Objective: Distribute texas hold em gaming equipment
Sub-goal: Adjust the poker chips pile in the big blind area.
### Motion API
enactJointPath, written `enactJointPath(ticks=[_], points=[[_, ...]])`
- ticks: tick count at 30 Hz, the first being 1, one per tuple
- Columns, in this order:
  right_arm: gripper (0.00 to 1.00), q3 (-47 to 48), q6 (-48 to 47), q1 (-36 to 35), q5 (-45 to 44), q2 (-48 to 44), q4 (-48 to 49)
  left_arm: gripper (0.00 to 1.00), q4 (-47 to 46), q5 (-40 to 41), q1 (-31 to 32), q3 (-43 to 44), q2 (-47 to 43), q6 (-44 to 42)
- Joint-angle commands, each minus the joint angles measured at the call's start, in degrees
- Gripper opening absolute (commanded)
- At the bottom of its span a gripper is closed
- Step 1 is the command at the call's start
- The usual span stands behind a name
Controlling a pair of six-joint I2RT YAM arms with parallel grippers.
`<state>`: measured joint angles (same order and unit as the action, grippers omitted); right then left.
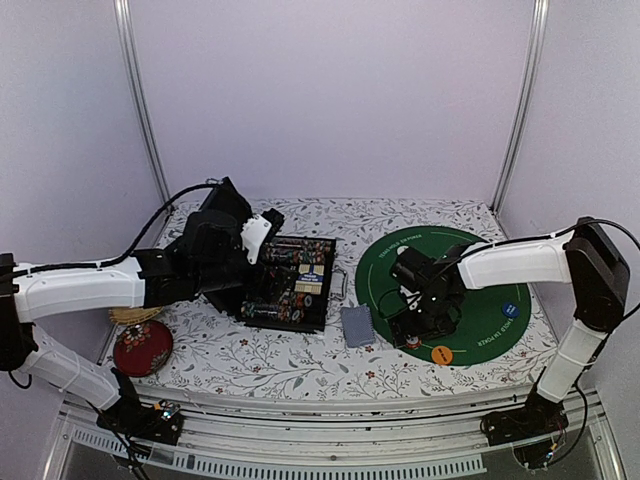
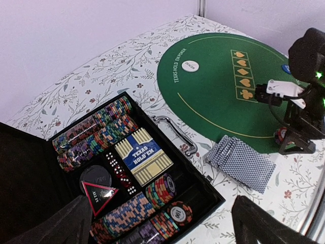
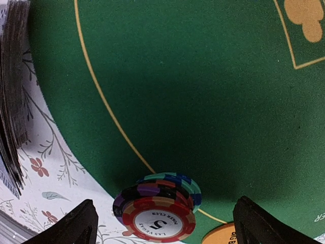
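Left arm (image 1: 80,285): white shell links, black joints; black cable (image 1: 160,218) loops off it at 9 o'clock in my top view. Right arm (image 1: 515,262): same white shells, black elbow block (image 1: 598,262), thin black lead (image 1: 625,238) at 3 o'clock. Left gripper (image 2: 162,203) and right gripper (image 3: 165,203): matte black wedge fingers (image 2: 61,226). White plate (image 2: 284,87) and green light (image 2: 319,75) on the right wrist head
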<state>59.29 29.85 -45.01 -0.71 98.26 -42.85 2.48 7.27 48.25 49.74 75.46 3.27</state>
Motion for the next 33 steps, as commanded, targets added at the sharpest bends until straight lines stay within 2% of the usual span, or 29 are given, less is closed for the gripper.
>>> enactJointPath(ticks=[1,6,10,20,22,26,33], points=[[0.90,2.9,0.6,-1.7,-2.2,2.1,-1.1,0.98,-1.4,-0.3,-0.5,-1.4,0.4,0.1],[0.81,2.5,-0.1,-2.2,-3.3,5.1,-0.7,0.98,-1.6,-0.3,-0.6,-1.2,1.1,-0.2],[0.64,2.3,-0.2,-2.2,-3.8,6.1,-1.5,0.98,-1.3,0.1,-0.6,-0.8,1.4,-0.6],[0.31,-0.7,0.0,-2.1,-4.3,4.1,-2.8,0.98,-1.1,0.1,-0.6,-0.2,1.5,-1.1],[0.28,-0.8,-0.3,-2.2,-4.7,4.1,-3.0,0.98,-0.9,0.2,-0.7,0.1,1.7,-1.2],[0.34,0.0,-0.6,-2.1,-5.2,4.7,-3.4,0.98,-0.9,0.0,-0.7,0.2,1.9,-1.2],[0.96,4.3,-2.3,-2.1,-6.5,2.6,-5.9,0.98,0.5,-0.8,-0.8,0.8,2.1,-0.6]])
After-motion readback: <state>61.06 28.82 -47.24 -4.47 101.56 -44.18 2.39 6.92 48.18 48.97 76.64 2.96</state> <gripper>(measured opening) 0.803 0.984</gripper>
